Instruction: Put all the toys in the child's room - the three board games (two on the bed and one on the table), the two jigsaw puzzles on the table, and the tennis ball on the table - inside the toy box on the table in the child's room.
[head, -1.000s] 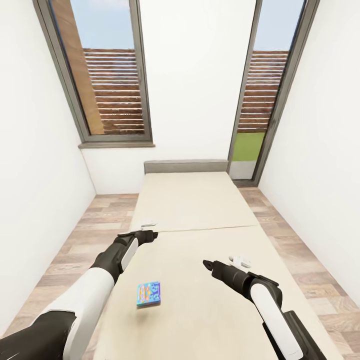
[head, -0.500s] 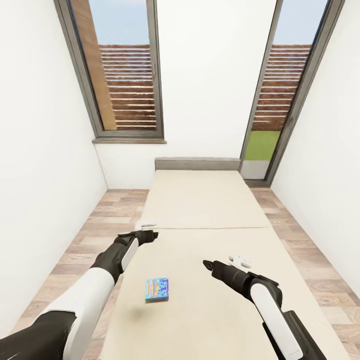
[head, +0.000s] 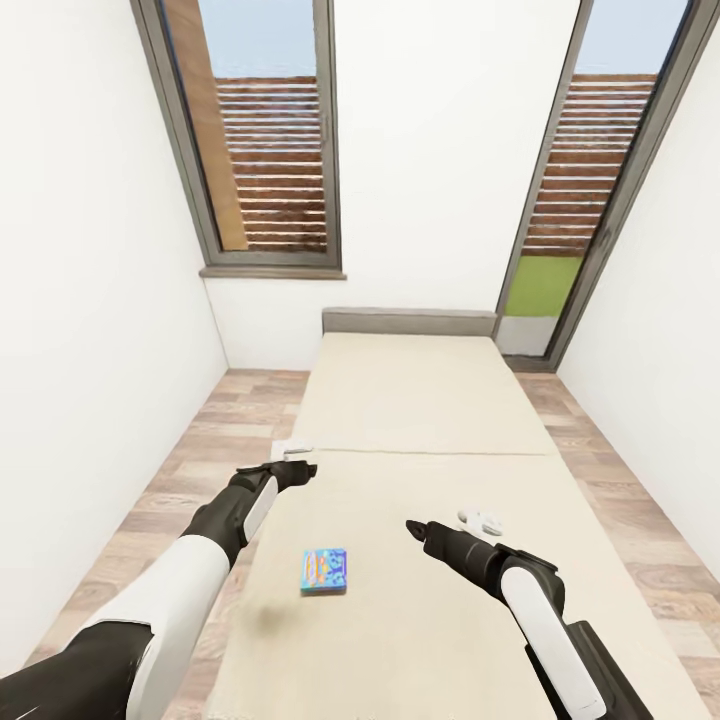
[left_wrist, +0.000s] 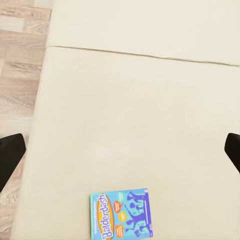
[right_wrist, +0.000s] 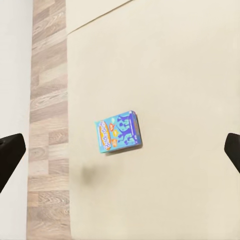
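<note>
One board game (head: 325, 571), a small blue box with orange-yellow art, lies flat on the beige bed (head: 420, 400) near its left edge. My left gripper (head: 300, 460) hovers open above the bed's left edge, beyond the box. My right gripper (head: 440, 523) hovers open over the bed to the right of the box. In the left wrist view the board game (left_wrist: 121, 216) lies on the mattress between the spread dark fingertips (left_wrist: 10, 155), apart from them. From the right wrist the board game (right_wrist: 118, 132) lies beside the bed's edge, and nothing sits between that gripper's fingers.
A low grey headboard (head: 408, 320) closes the bed's far end against the white wall. Wood-plank floor (head: 230, 420) runs along both sides of the bed. A tall slatted window (head: 270, 150) stands at the back left, a glazed door (head: 570, 200) at the back right.
The whole view has shifted, so bed, windows and board game now sit further right in the picture. Both arms hold the same pose with grippers open.
</note>
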